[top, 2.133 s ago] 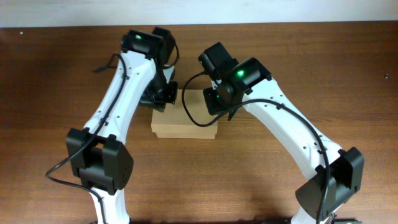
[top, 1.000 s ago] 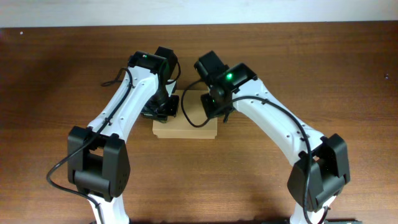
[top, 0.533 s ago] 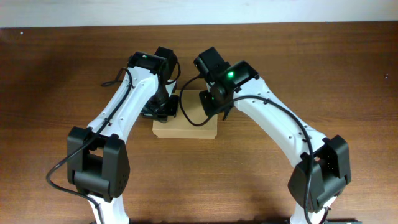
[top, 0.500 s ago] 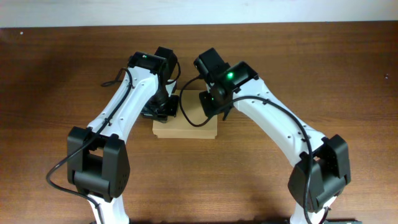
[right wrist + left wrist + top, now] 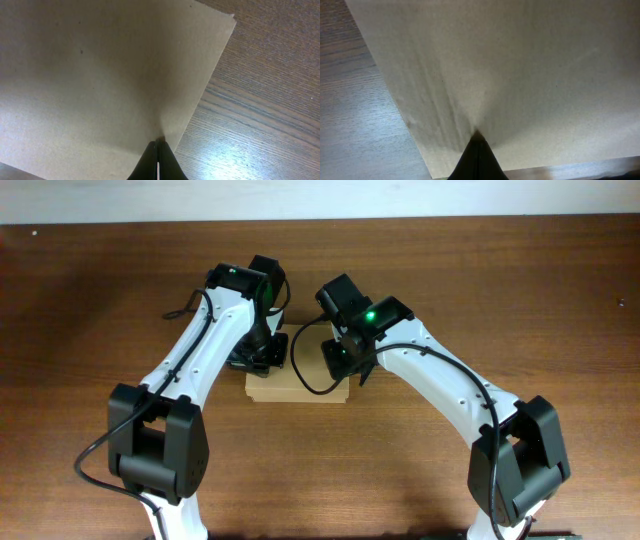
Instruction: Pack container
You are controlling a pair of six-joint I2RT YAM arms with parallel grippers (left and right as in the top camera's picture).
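Note:
The container [image 5: 296, 385] is a plain tan cardboard box lying closed on the wooden table between both arms. My left gripper [image 5: 262, 357] is shut and presses its tip down on the box's left part; in the left wrist view its closed tip [image 5: 477, 137] touches the flat lid [image 5: 510, 65]. My right gripper [image 5: 340, 360] is shut and presses on the box's right part; in the right wrist view its closed tip [image 5: 159, 143] rests on the lid [image 5: 100, 70] near the right edge. Nothing is held in either gripper.
The brown wooden table [image 5: 520, 300] surrounds the box on all sides. A pale wall strip runs along the far edge of the table. Both arms arch over the box from the front.
My right gripper has moved a little forward and down onto the box's right part. My left gripper has settled on the left part and holds still.

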